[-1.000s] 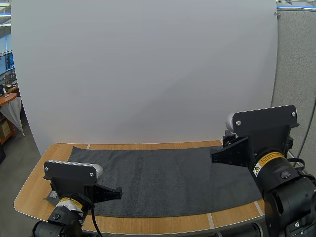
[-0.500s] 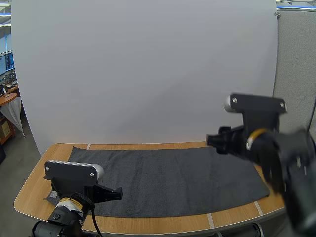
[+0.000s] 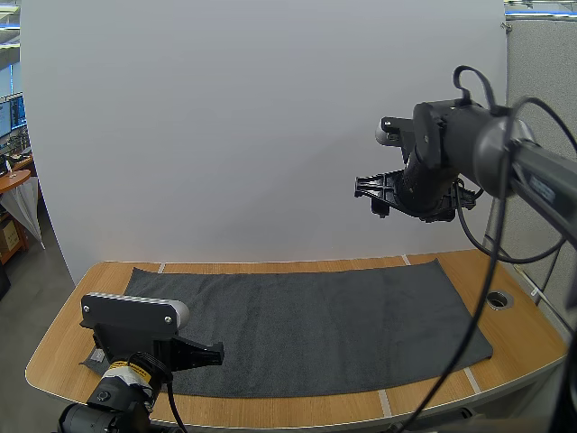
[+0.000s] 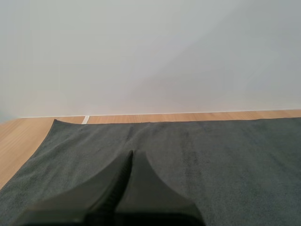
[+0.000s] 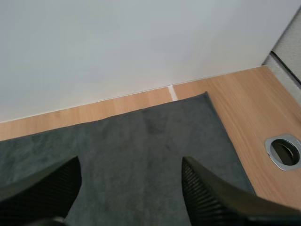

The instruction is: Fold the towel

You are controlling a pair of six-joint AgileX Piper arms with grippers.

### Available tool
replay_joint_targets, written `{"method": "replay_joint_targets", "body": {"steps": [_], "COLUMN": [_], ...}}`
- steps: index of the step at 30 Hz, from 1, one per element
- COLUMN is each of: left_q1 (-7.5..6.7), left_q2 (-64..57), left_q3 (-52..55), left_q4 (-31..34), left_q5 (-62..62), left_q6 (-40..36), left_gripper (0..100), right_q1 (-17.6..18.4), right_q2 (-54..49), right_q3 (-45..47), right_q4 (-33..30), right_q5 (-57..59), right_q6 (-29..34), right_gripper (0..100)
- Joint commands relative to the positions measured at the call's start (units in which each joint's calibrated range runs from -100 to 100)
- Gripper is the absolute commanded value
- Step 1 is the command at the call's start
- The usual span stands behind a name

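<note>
A: What is closest to you?

B: My left gripper [image 4: 131,155]. It sits low over the near left part of the towel [image 3: 315,325]. Its two fingers are pressed together into one dark point, with nothing between them.

A: Is it touching the towel?

B: No, it is above it. The tip points across the towel toward its far edge.

A: What about the towel?

B: It is dark grey. It lies flat and spread out in one layer on the table [image 3: 56,336]. It covers most of the top, and bare wood shows past each side of the towel.

A: Is anything beside it?

B: Yes. A small round hole [image 5: 284,151] with a metal ring sits in the wood near the towel's right end. It does not touch the towel.

A: Where is your other gripper?

B: My right gripper [image 3: 365,188] is high in the air above the far right part of the towel, well apart from it. Its fingers stand wide apart and hold nothing. Through its camera I look down between the two fingers and see the towel's far right corner.

A: And behind the towel?

B: A big white board [image 3: 270,135] stands up just past the towel's far edge.
</note>
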Motion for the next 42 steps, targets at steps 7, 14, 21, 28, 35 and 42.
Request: {"method": "replay_joint_targets", "body": {"steps": [7,14,21,28,35,42], "left_q1": [-0.2,-0.2,-0.2,-0.2,-0.2,-0.2], "left_q2": [-0.3,-0.3,-0.3,-0.3,-0.3,-0.3], "left_q3": [0.0,0.0,0.0,0.0,0.0,0.0], "left_q4": [-0.2,-0.2,-0.2,-0.2,-0.2,-0.2], "left_q5": [-1.3,-1.3,-1.3,-1.3,-1.3,-1.3], "left_q6": [-0.3,-0.3,-0.3,-0.3,-0.3,-0.3], "left_gripper": [0,0,0,0,0,0], "right_q1": [-13.6,-15.7,-15.7,-15.7,-15.7,-16.7], "right_q2": [8.0,20.9,35.2,47.7,56.3,63.6], "right_q3": [-1.2,-6.7,-18.1,-28.8,-36.1,-41.3], "right_q4": [19.1,28.0,27.5,27.5,28.2,33.7], "right_q5": [-10.0,-10.1,-10.1,-10.1,-10.1,-10.1], "right_q6": [-21.1,-30.4,-33.3,-36.2,-39.3,-46.2], "right_gripper": [100,100,100,100,100,100]}}
